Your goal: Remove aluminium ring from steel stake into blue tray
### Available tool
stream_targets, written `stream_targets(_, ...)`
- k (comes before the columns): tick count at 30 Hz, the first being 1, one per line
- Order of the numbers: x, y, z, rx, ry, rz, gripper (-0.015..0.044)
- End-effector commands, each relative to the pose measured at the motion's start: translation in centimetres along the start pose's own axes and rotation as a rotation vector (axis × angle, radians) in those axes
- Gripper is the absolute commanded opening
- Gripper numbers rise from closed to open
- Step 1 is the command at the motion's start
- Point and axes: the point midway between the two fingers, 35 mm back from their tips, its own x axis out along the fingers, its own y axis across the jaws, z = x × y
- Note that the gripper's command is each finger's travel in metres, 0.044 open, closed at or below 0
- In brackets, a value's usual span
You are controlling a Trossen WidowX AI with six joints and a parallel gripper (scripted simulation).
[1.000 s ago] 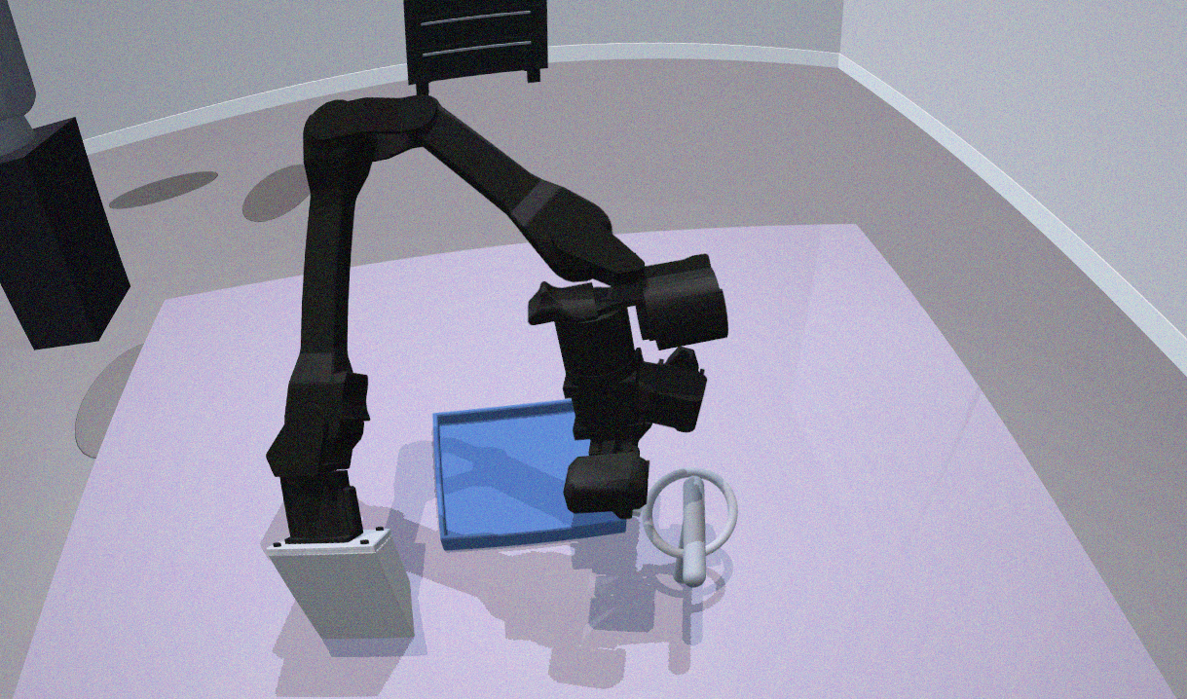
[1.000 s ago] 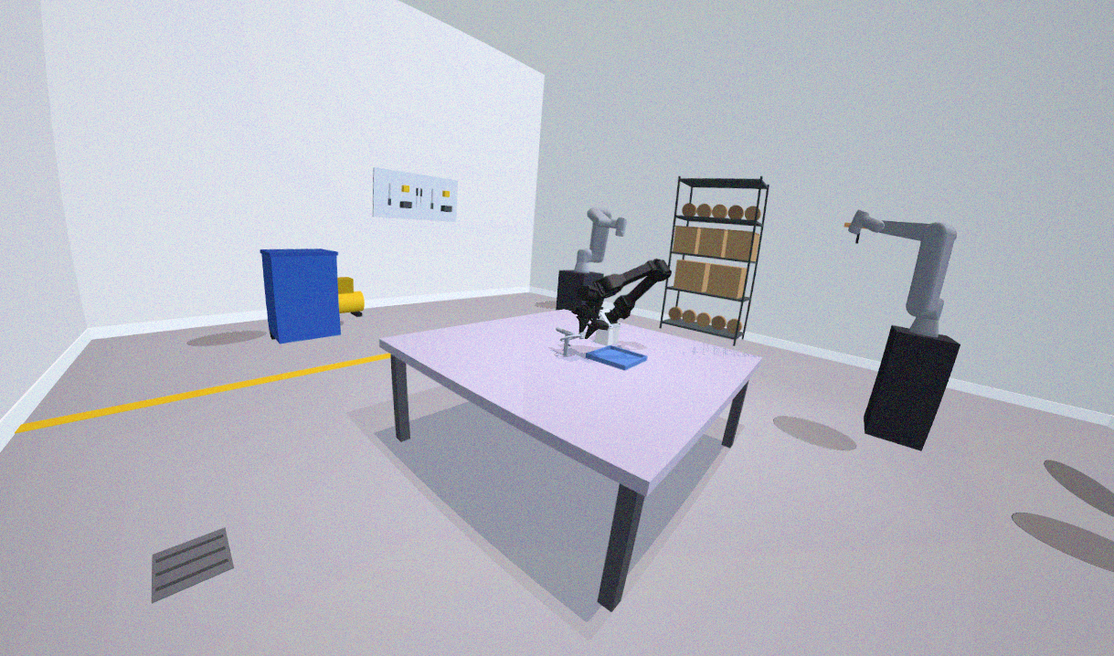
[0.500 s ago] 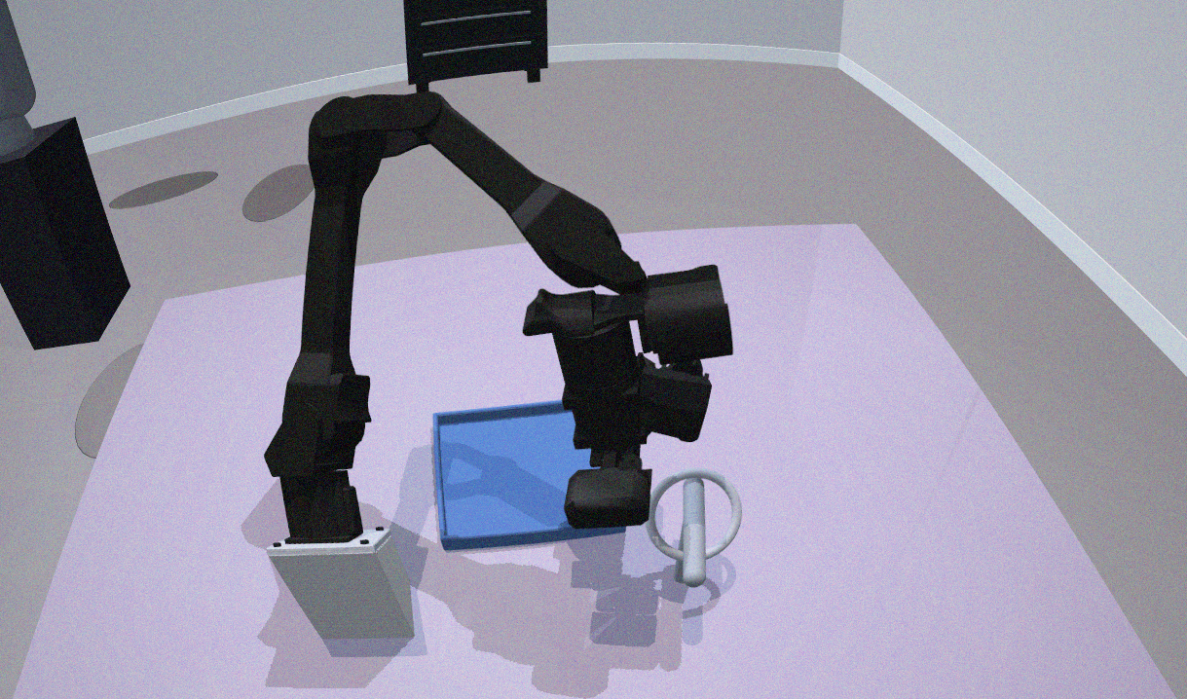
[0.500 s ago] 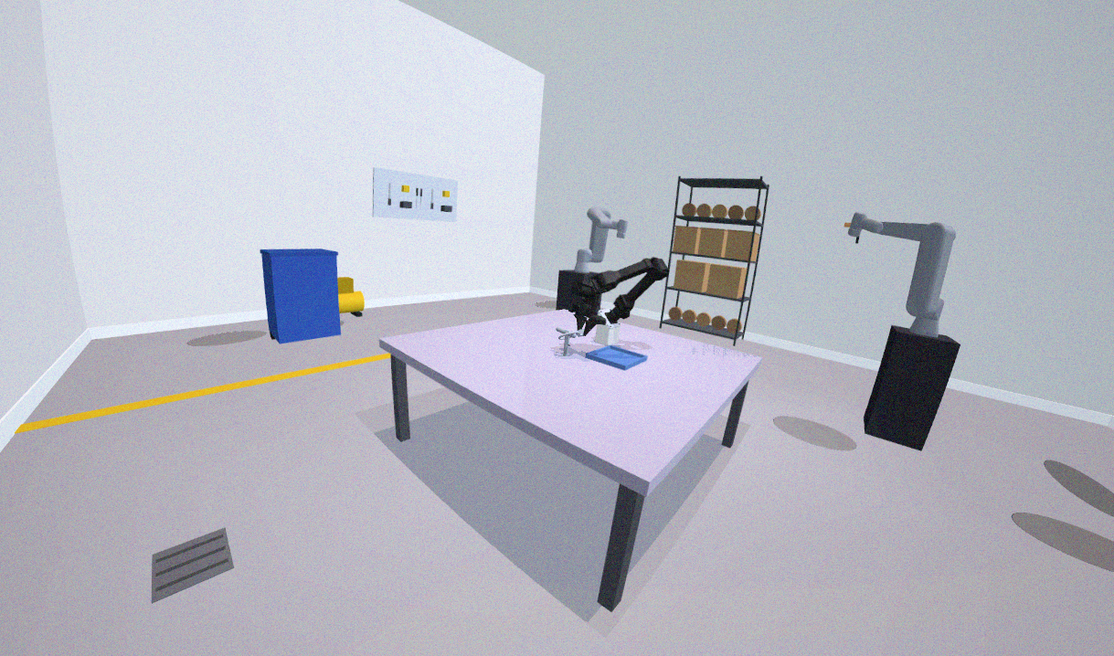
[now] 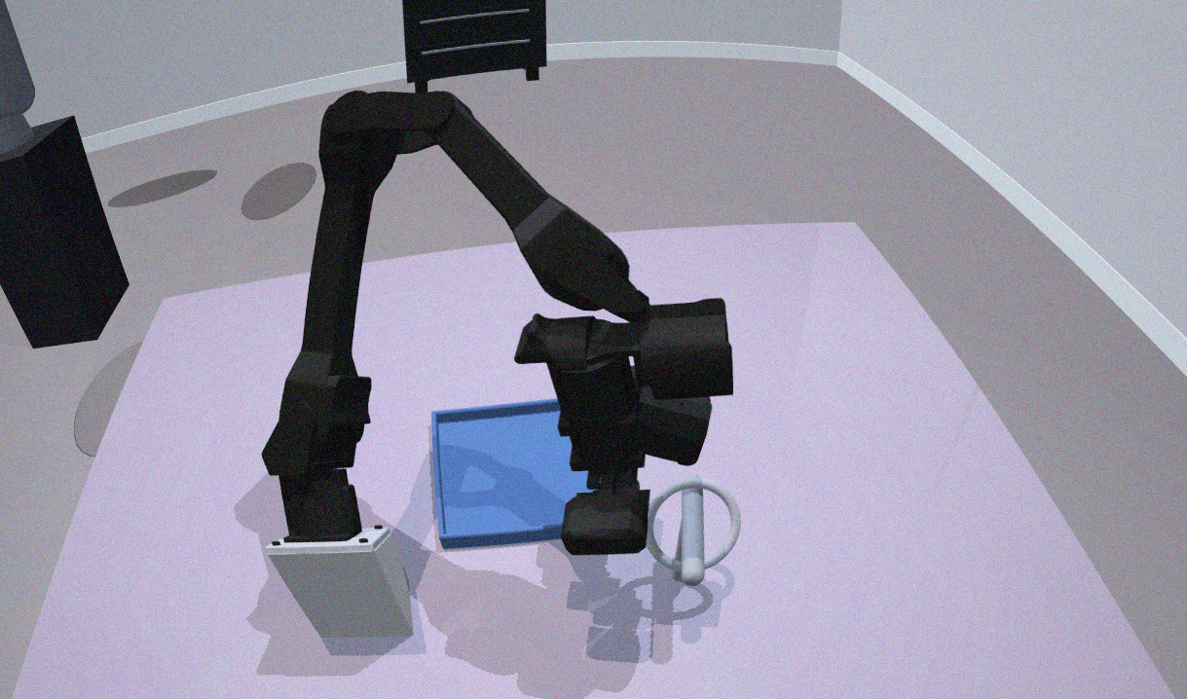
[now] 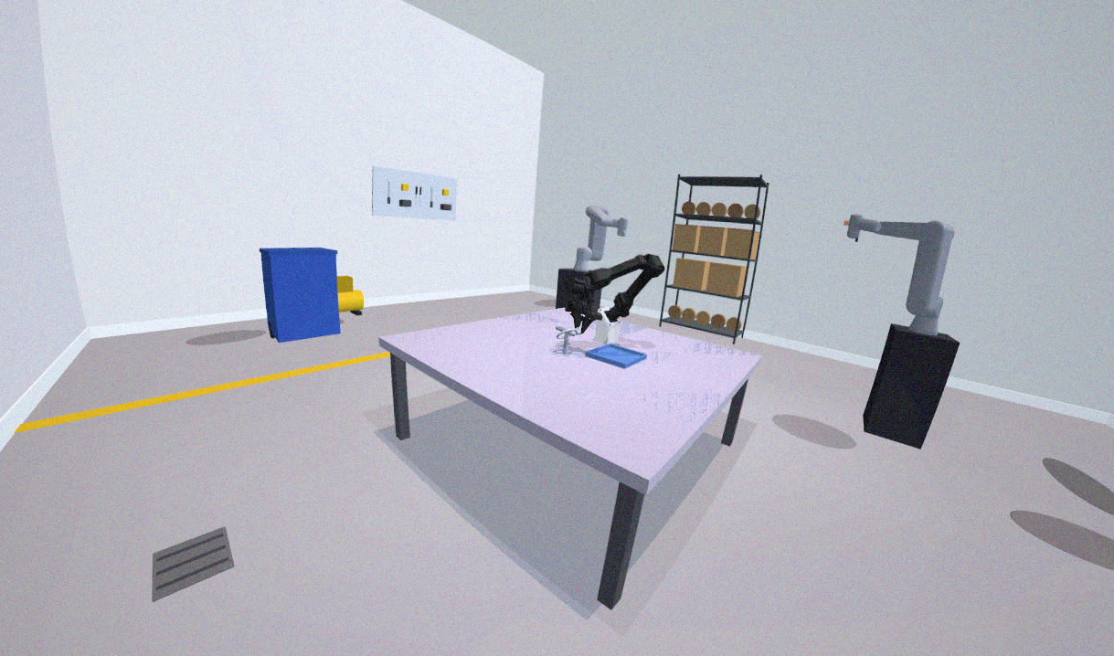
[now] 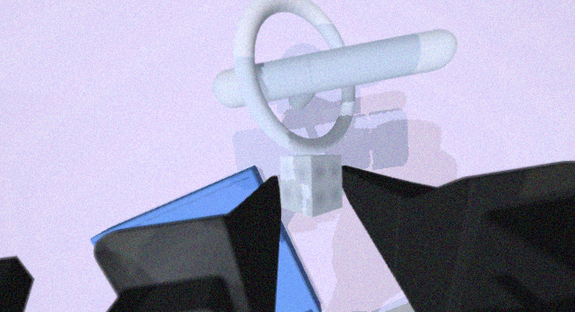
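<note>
The pale ring (image 5: 736,521) (image 7: 245,61) is raised and tilted at the height of the cross-bar (image 5: 691,530) (image 7: 371,62). In the wrist view its left side passes over the bar's left end, while the bar passes over its right side, so the bar runs through the ring. The post of the stake (image 7: 300,99) shows below the bar. My gripper (image 7: 308,177) is shut on the ring's square tab (image 7: 311,192); its fingertips are hidden in the top view. The blue tray (image 5: 484,542) (image 6: 616,354) (image 7: 203,201) stands beside the stake, partly hidden by the arm.
The grey base block (image 5: 345,591) of my arm stands on the table (image 5: 840,434), left of the tray in the top view. A shelf rack (image 6: 711,254), a blue cabinet (image 6: 303,293) and other robot arms stand away from the table.
</note>
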Motion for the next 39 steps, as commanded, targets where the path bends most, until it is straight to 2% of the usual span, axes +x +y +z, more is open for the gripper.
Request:
stream_targets(1,0.1,-0.5,-0.1,0.007,0.002,0.034,0.0)
stream_targets(27,0.6,-4.1,-0.2,0.048,-0.009,0.252,0.0)
stream_targets(39,0.0,-4.9,-0.1,0.049,-0.012,0.257,0.0)
